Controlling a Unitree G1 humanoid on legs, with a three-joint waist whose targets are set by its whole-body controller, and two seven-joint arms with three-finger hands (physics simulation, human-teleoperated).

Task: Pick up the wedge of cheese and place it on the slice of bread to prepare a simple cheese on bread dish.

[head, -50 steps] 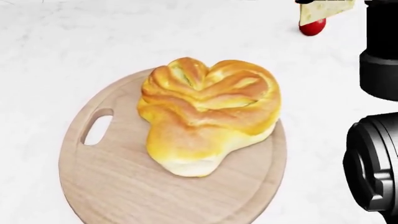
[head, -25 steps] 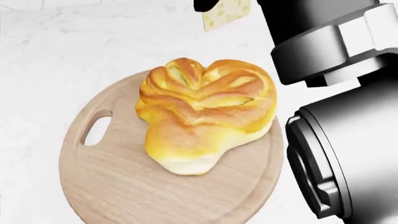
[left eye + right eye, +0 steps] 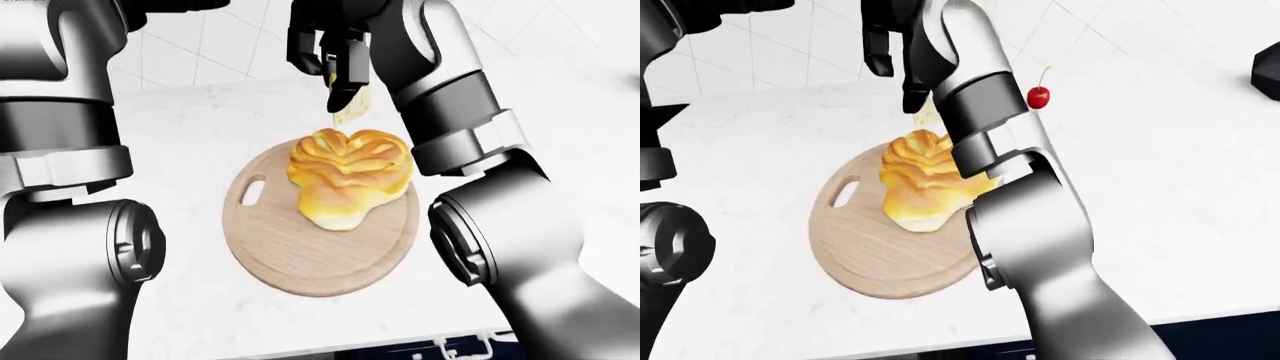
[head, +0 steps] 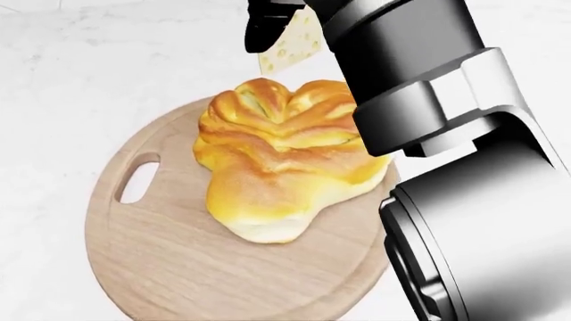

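A golden bread roll (image 4: 286, 160) lies on a round wooden board (image 4: 169, 261) with a handle hole, on the white counter. My right hand (image 3: 335, 64) is shut on the pale yellow cheese wedge (image 4: 290, 48), with holes, and holds it in the air just above the roll's top edge; it also shows in the left-eye view (image 3: 350, 107). The right arm (image 4: 464, 167) fills the right side of the head view. My left arm (image 3: 60, 150) rises at the left of the left-eye view; its hand is out of sight.
A red cherry (image 3: 1038, 97) with a stem lies on the white marble counter (image 3: 1160, 195) to the right of the board. White tiled wall stands at the top. A dark object (image 3: 1268, 71) sits at the right-eye view's right edge.
My right hand has carried the cheese wedge leftward and down, from the top right toward the roll's top edge. The right arm now covers much more of the head view.
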